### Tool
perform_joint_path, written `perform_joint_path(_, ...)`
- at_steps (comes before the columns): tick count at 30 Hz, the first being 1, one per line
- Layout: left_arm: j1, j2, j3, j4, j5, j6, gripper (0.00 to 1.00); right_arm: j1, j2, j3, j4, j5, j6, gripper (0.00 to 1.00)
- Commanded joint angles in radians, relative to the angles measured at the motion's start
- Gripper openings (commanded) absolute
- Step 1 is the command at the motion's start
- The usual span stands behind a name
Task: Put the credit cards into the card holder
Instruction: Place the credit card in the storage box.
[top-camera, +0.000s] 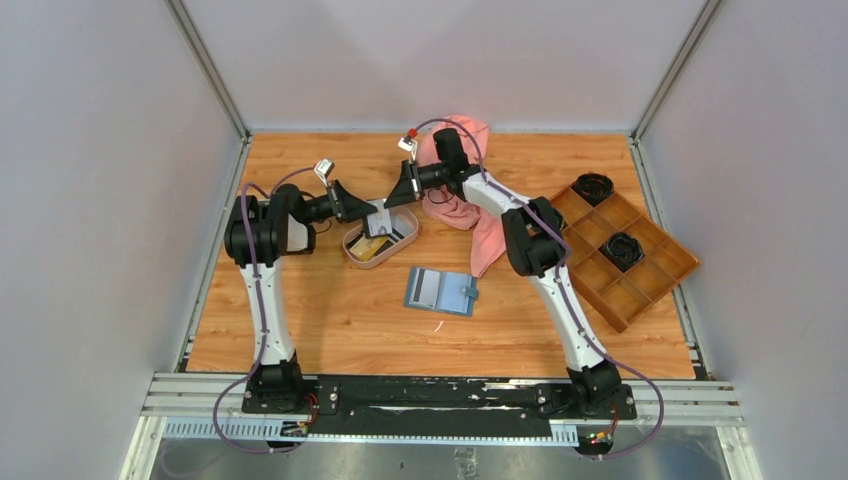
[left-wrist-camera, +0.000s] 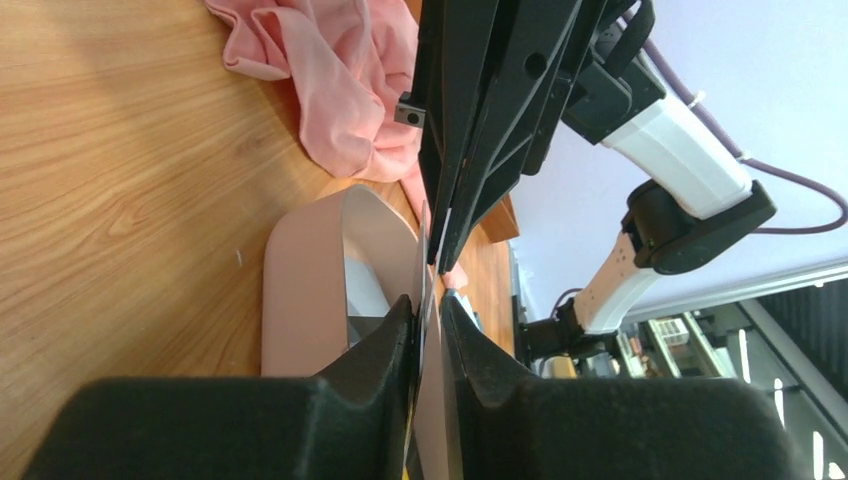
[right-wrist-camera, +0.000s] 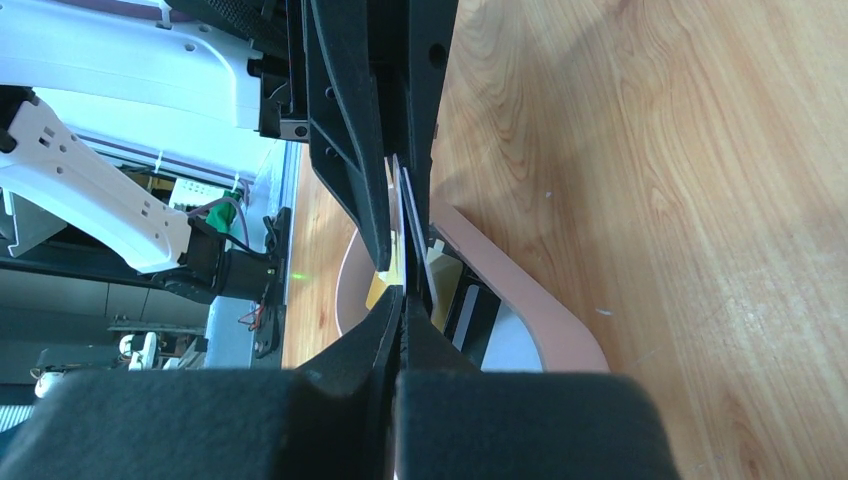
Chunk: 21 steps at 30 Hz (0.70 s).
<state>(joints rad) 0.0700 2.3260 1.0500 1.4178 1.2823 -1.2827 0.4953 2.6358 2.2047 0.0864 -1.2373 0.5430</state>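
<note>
**While a Handover Hangs Midair**

With my left pincer slightly parted around a credit card above the beige tray, my right pincer clamps its far edge. The card holder lies open to the right; my left should clear fully before I carry across.

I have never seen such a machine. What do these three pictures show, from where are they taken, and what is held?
This is a robot with two arms fixed at the table edge. One picture looks down from above; the other two come from a camera on each wrist. On the table lie an oval beige tray with cards, an open blue card holder, a pink cloth and a brown compartment tray. Above the oval tray the arms meet: the right fingers are shut on a card. The left fingers stand on both sides of that card; whether they grip it, I cannot tell.
</note>
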Motion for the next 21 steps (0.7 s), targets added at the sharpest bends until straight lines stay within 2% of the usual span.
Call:
perform_joint_path(1, 0.013, 0.045, 0.035, 0.103, 0.034, -0.096, 0.2, -0.001, 0.032, 0.009, 0.018, -0.01, 0.01, 0.0)
perform_joint_path(8, 0.013, 0.065, 0.043, 0.105, 0.048, -0.113, 0.27, -0.009, 0.029, -0.008, 0.018, -0.012, 0.007, 0.0)
perform_joint_path(21, 0.015, 0.066, 0.059, 0.105, 0.057, -0.148, 0.32, -0.066, -0.073, -0.096, 0.116, -0.076, 0.058, 0.0)
